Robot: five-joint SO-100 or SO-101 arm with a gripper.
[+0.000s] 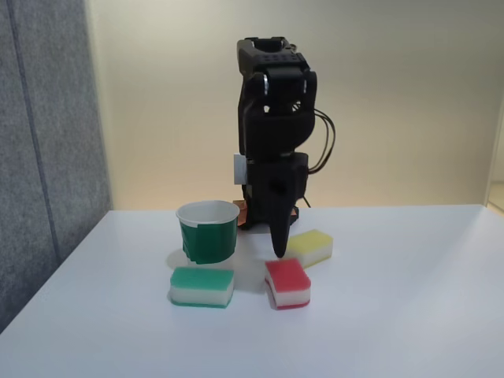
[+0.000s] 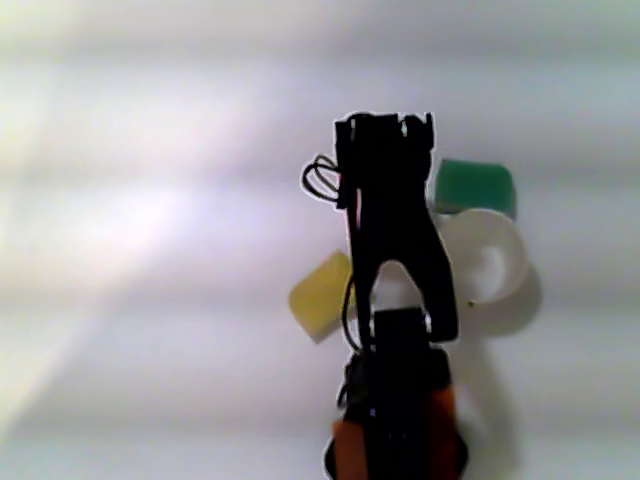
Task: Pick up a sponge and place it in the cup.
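Three sponges sit on the white table (image 1: 409, 315), and the red one (image 1: 287, 283) is the one that matters. In the fixed view it lies at the front, at about 5 o'clock from the cup (image 1: 208, 231) and well apart from it, flat on its base, red top up. Its long axis looks to run roughly front to back in that view, slightly skewed, though the angle is hard to judge.

The gripper (image 1: 276, 250) hangs point-down just behind and above the red sponge, so the sponge lies at about 6 o'clock from the fingertips, close but apart. The jaws look closed or nearly so, tapering to one tip, and nothing is held; how far they are parted I cannot tell for certain. In the other view, looking down, the arm's black body covers the spot where the red sponge would be.

Outward from there: the yellow sponge (image 1: 310, 246) lies at 1 o'clock from the red one, just beside the gripper; the green sponge (image 1: 202, 286) lies at 9 o'clock, in front of the cup. From above, green (image 2: 476, 186) is at 11 o'clock from the cup (image 2: 487, 262) and yellow (image 2: 322, 296) at 9 o'clock.

My reading: the coming move needs the jaws opened, brought slightly forward and down across the sponge's short sides.
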